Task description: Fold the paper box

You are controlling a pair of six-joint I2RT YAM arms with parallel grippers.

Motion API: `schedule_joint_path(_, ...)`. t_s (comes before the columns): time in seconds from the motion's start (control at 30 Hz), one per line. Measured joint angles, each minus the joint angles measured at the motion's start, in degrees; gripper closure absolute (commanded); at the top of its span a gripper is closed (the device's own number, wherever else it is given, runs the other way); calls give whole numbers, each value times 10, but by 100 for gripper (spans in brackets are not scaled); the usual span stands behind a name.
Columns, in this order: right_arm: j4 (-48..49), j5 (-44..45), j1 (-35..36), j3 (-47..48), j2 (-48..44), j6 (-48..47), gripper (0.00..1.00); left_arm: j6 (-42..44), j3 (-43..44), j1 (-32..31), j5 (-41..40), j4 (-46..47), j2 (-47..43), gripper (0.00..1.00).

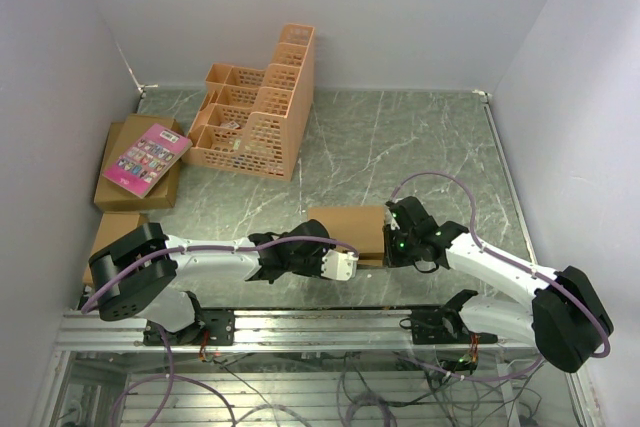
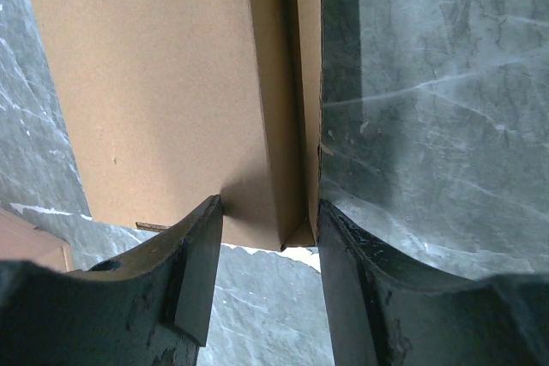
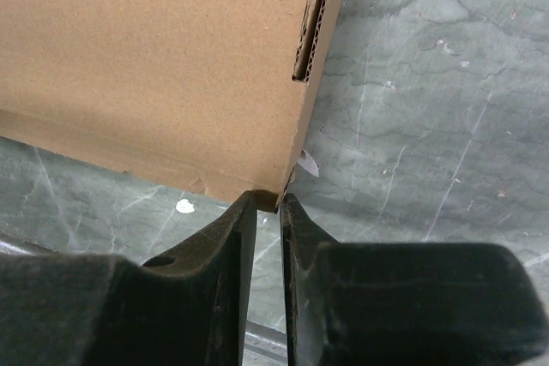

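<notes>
Paper box: the plain brown corrugated cardboard paper box (image 1: 348, 227) is lying on the grey-green marbled worktop (image 1: 420, 137), towards the near edge and between the two arms.
Box form: it is showing a broad flat panel (image 2: 146, 83) and a narrow side wall folded along it; fluted cut edges are showing at one corner (image 3: 307, 40).
Left gripper: the left gripper (image 2: 268, 212) is reaching in from the left, with its jaws standing apart astride the box's narrow wall. Both fingertips are meeting the cardboard edge, but I cannot tell whether they are pressing on it.
Right gripper: the right gripper (image 3: 268, 203) is nearly clenched and is grasping the box's thin corner edge between its tips.
Background: an orange plastic lattice crate (image 1: 258, 107) is sitting at the far side. A pink book (image 1: 146, 158) is lying on brown closed cartons (image 1: 165, 194) at the left.
</notes>
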Motion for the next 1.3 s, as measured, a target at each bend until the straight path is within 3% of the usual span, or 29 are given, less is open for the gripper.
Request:
schedule_joint_path(0.43,1,-13,-7,0,0,-6,78,0,0,0,0,0,0,44)
schedule_joint_path(1.03,0,-14,-14,-1,-3,-11,89,0,2,3,5,-3,0,44)
schedule_joint_path(1.3,3,-16,-13,-1,4,-12,88,0,2,3,5,-3,0,44)
